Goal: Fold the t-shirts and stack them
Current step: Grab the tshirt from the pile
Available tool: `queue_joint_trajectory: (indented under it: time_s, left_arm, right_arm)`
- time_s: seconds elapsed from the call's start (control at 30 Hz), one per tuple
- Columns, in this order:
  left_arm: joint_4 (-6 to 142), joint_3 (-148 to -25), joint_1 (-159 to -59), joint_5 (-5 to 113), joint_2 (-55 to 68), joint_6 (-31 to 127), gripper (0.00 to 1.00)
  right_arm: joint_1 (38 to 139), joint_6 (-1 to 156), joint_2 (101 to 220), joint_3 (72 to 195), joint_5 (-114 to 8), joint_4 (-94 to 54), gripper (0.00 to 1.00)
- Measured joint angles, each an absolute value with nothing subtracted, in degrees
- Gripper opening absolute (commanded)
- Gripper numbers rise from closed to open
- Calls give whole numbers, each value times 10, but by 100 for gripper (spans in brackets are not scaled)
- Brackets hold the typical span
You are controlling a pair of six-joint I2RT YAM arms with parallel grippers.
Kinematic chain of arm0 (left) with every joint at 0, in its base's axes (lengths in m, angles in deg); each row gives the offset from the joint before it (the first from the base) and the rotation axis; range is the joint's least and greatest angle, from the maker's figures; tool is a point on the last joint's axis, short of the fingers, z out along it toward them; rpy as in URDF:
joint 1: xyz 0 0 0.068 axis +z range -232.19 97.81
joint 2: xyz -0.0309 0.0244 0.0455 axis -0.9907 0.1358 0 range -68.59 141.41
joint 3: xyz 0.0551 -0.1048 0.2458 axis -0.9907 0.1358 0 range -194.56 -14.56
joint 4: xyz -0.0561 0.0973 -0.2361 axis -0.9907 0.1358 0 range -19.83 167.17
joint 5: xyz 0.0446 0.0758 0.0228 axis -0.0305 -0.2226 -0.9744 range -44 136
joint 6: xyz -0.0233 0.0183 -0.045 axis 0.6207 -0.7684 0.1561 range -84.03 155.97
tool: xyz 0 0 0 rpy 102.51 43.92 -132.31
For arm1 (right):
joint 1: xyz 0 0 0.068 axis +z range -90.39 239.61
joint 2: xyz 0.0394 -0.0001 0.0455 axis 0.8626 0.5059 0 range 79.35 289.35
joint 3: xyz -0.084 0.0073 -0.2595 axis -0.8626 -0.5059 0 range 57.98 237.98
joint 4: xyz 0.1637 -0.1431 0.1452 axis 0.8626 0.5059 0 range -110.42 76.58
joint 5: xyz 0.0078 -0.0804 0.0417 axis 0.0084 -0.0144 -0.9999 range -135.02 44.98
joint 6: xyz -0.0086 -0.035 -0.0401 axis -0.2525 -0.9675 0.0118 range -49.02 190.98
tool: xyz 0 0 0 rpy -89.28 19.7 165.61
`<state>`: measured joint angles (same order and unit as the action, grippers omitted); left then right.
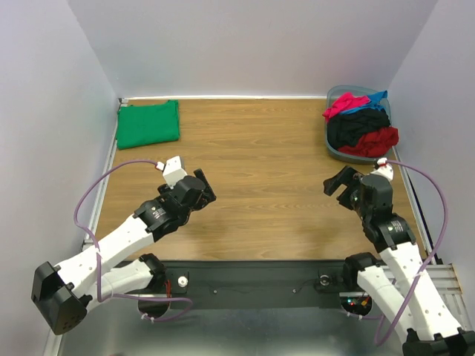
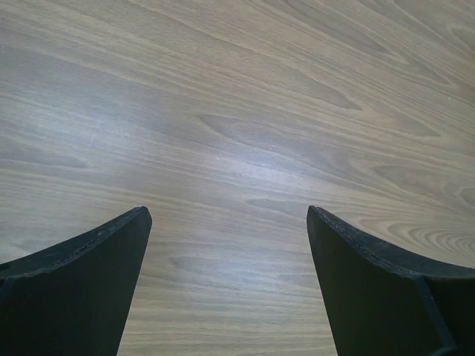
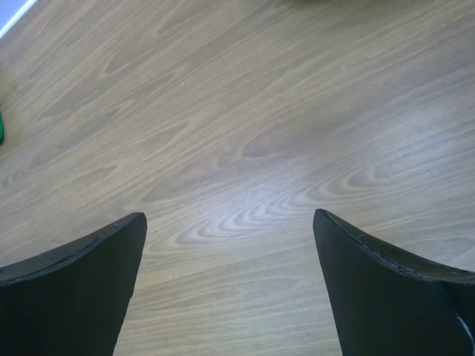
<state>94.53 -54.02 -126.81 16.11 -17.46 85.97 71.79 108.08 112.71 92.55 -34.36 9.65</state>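
A folded green t-shirt [image 1: 148, 123] lies flat at the table's far left corner. Its edge shows as a green sliver at the left edge of the right wrist view [image 3: 2, 126]. Several unfolded t-shirts are heaped in a grey-blue tub [image 1: 336, 150] at the far right: a black one [image 1: 358, 124], a red one [image 1: 378, 139], a pink one [image 1: 343, 104] and a blue one [image 1: 377, 99]. My left gripper [image 1: 206, 188] is open and empty over bare wood at the left. My right gripper [image 1: 338, 182] is open and empty, just in front of the tub.
The wooden table [image 1: 260, 163] is closed in by pale walls at the left, back and right. A black rail [image 1: 252, 271] with the arm bases runs along the near edge. Both wrist views show only wood grain between the fingers.
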Motion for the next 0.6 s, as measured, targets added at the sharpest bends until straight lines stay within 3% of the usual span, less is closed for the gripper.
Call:
queue_joint_trajectory:
  time_s: [0.37, 0.6]
  left_arm:
    - [943, -543, -1268, 162, -173, 860, 99]
    - [927, -544, -1268, 177, -167, 858, 99]
  right_arm:
    - [718, 1039, 1323, 1135, -249, 104, 100]
    - [717, 978, 1581, 1337, -128, 88, 100]
